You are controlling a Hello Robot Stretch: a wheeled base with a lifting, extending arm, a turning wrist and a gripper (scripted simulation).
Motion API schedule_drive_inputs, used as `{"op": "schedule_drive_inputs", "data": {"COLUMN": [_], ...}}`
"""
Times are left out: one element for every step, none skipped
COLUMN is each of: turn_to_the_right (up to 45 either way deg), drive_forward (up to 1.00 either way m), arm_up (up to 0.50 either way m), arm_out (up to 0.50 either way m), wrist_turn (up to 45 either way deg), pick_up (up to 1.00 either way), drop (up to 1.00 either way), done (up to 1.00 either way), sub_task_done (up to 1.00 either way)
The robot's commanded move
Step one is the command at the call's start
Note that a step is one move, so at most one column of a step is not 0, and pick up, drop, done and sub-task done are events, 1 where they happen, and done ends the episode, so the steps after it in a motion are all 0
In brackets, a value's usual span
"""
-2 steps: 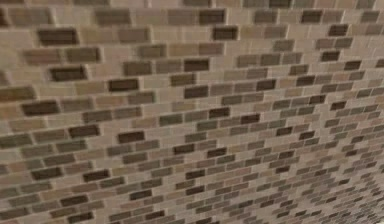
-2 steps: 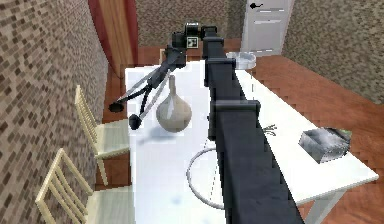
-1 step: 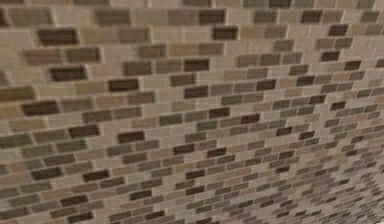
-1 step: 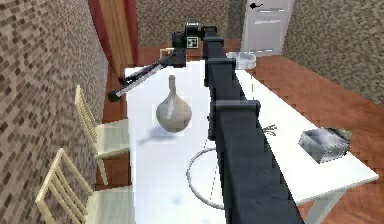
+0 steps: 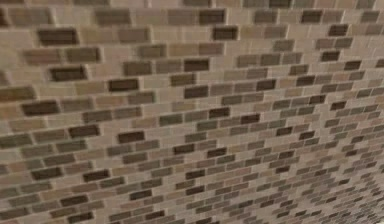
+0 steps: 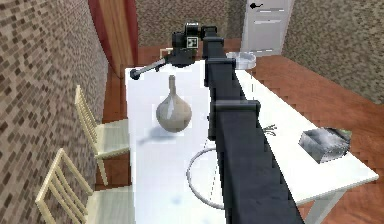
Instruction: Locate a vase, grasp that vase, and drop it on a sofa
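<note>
A pale, round-bellied vase [image 6: 172,106] with a narrow neck stands upright on the white table [image 6: 160,165] in the arm side view. The dark arm bar [image 6: 235,130] rises from the bottom edge across the table, to the vase's right. The gripper [image 6: 141,72] has its dark body beyond the vase, and its thin fingers [image 6: 152,69] point toward the table's far left corner. Only bare tabletop lies behind the fingertips, so it holds nothing.
A brick wall [image 5: 190,110] stands close ahead in the forward view. Two pale wooden chairs [image 6: 98,130] [image 6: 68,192] line the table's left side. A grey box [image 6: 325,144] and a clear glass item [image 6: 243,62] sit on the table. A white door [image 6: 266,25] is at the far wall.
</note>
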Motion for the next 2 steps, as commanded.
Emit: {"op": "schedule_drive_inputs", "data": {"turn_to_the_right": [0.0, 0.0], "drive_forward": [0.0, 0.0], "arm_up": [0.0, -0.28], "arm_out": [0.0, 0.0], "wrist_turn": [24.0, 0.0], "pick_up": [0.0, 0.0], "drop": [0.0, 0.0], "done": [0.0, 0.0], "sub_task_done": [0.0, 0.0]}}
